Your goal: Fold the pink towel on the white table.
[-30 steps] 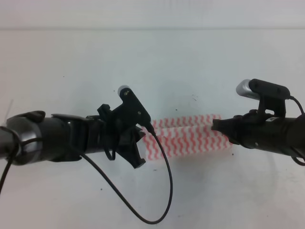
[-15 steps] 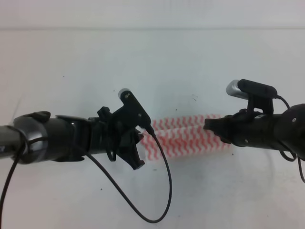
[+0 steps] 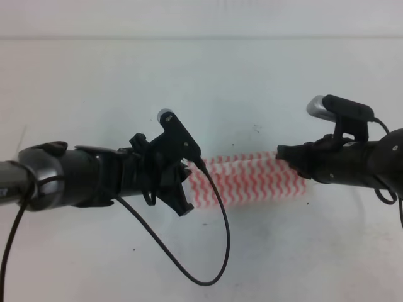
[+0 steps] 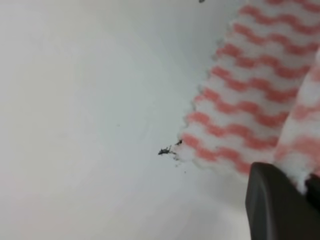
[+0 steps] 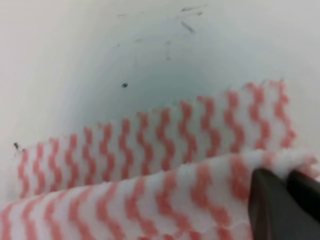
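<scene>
The pink towel (image 3: 249, 181) lies as a narrow doubled band on the white table (image 3: 208, 82), stretched between my two arms. My left gripper (image 3: 186, 187) is at its left end and my right gripper (image 3: 281, 157) at its right end. The left wrist view shows the towel (image 4: 250, 85) spread flat, with a raised layer pinched at the left gripper (image 4: 301, 184) in the lower right corner. From the right wrist, a lifted layer of the towel (image 5: 150, 200) runs over the flat layer and ends in the shut right gripper (image 5: 287, 184).
A black cable (image 3: 217, 251) loops down from the left wrist over the table in front of the towel. A few dark specks (image 4: 165, 150) mark the tabletop. The table's far edge (image 3: 201, 39) runs across the top.
Both grippers have carried the lifted layer away from the near side. The gap between the two layers has closed into one band. The right gripper went left, then back right.
</scene>
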You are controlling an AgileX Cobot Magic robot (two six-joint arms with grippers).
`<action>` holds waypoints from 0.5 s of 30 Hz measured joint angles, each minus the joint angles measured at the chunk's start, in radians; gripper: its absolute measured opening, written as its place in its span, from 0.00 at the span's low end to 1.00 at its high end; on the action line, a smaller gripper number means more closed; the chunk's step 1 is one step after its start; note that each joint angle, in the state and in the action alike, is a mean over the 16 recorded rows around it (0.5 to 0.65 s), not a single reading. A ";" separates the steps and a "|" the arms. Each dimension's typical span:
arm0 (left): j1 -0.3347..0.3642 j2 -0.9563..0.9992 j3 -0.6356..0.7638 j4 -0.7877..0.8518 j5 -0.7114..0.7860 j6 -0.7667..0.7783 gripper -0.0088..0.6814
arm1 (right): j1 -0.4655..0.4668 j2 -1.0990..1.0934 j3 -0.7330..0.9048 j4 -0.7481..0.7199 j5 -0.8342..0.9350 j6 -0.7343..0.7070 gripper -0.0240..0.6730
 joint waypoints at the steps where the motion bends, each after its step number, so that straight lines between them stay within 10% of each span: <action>1: 0.000 0.003 -0.001 0.000 0.001 0.000 0.01 | -0.004 0.000 -0.002 0.000 0.003 0.000 0.01; 15: 0.000 0.039 -0.010 0.024 -0.001 0.001 0.01 | -0.028 0.054 -0.050 -0.006 0.042 0.000 0.01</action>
